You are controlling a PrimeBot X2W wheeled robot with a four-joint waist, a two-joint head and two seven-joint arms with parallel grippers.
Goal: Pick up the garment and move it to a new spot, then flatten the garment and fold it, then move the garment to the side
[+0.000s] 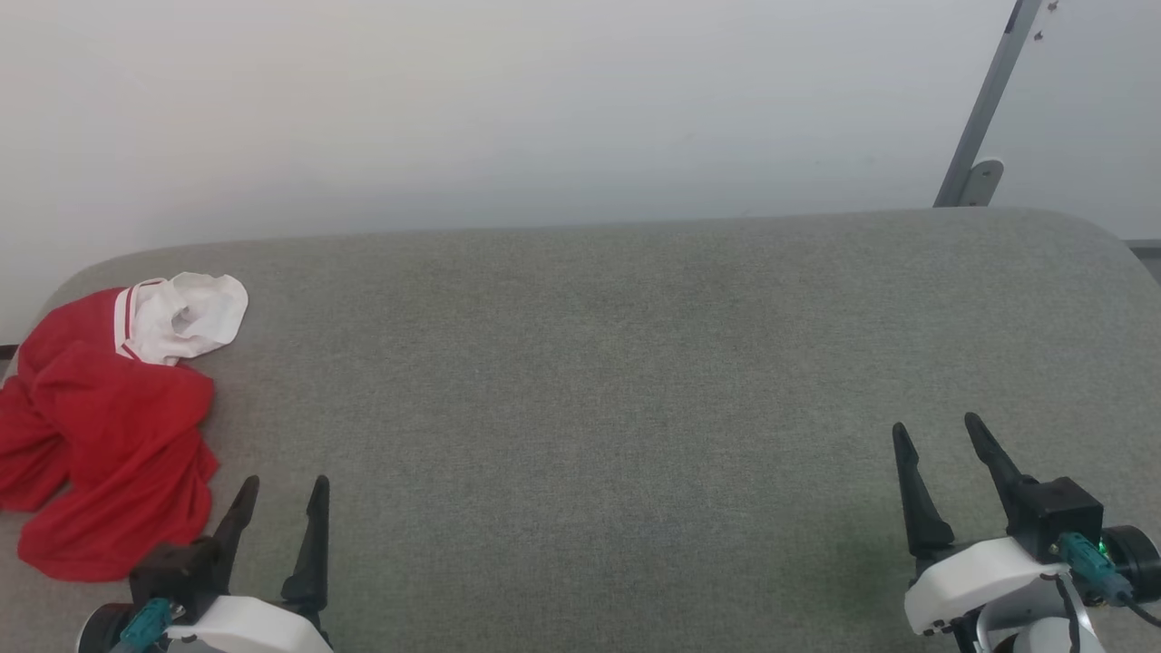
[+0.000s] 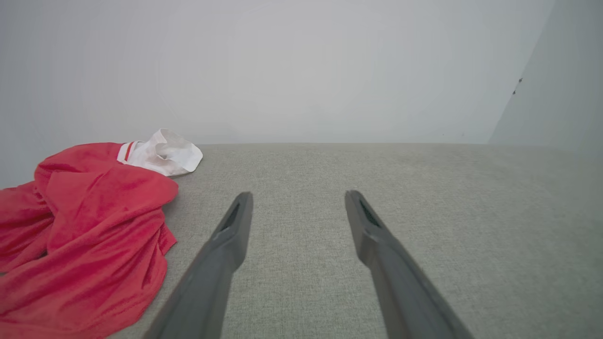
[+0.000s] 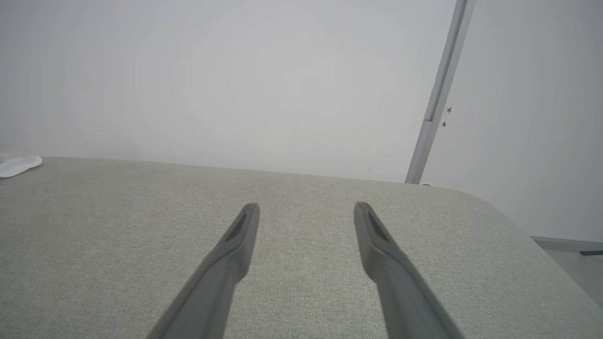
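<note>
At the far left of the grey fabric-covered tabletop (image 1: 590,363), a crumpled red jersey garment (image 1: 109,435) is seen lying in a loose heap, with part of it draped over the left edge. A white sleeve with thin red stripes (image 1: 186,316) is bunched at the far end of the heap, nearest the pale wall (image 1: 453,109). No lettering or number can be made out among the folds. Just to the right of the garment's near end, the left end effector (image 1: 284,485) is held above the tabletop with its two long dark fingers spread apart and nothing between them. The cloth is not touched by it. In the left wrist view the garment (image 2: 89,235) is seen to the left of the left end effector (image 2: 297,195), close beside the left finger, and bare grey fabric is seen between and ahead of the fingers. The wide middle of the tabletop is crossed before the right end effector (image 1: 935,424) is reached near the right end, well apart from the garment. Its fingers are likewise parted and nothing is gripped. In the right wrist view a small white scrap of the sleeve (image 3: 16,165) is caught at the far left edge, far from the right end effector (image 3: 307,206). Behind the tabletop's rounded right corner, a slanted grey metal strut (image 1: 984,109) is seen against the wall.
</note>
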